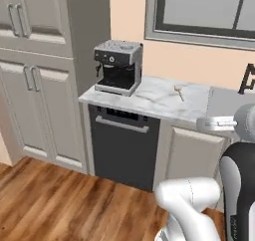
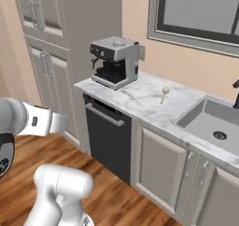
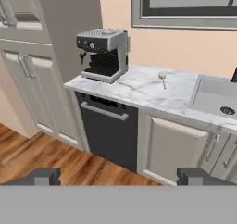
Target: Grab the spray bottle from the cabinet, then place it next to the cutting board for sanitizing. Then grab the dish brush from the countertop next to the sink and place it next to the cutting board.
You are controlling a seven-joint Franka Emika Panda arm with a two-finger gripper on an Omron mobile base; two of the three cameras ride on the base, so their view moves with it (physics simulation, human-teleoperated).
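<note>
The dish brush (image 3: 162,78), a thin pale stick with a small round head, lies on the white marble countertop (image 3: 139,91) between a coffee machine and the sink (image 3: 216,98). The same dish brush (image 1: 179,91) (image 2: 164,93) sits just left of the sink (image 2: 219,124) in both base views. My gripper (image 3: 121,177) hangs well back from the counter, over the wooden floor. It is open, its fingertips (image 3: 44,176) far apart with nothing between them. A tall grey-beige cabinet (image 1: 35,21) stands left of the counter with its doors shut. The spray bottle and the cutting board are out of view.
A silver and black coffee machine (image 1: 118,65) stands at the counter's left end. A dark dishwasher front (image 1: 124,145) sits below it. A dark faucet (image 1: 247,78) rises behind the sink, under a window (image 1: 199,11). Wooden floor (image 1: 60,200) lies before the cabinets.
</note>
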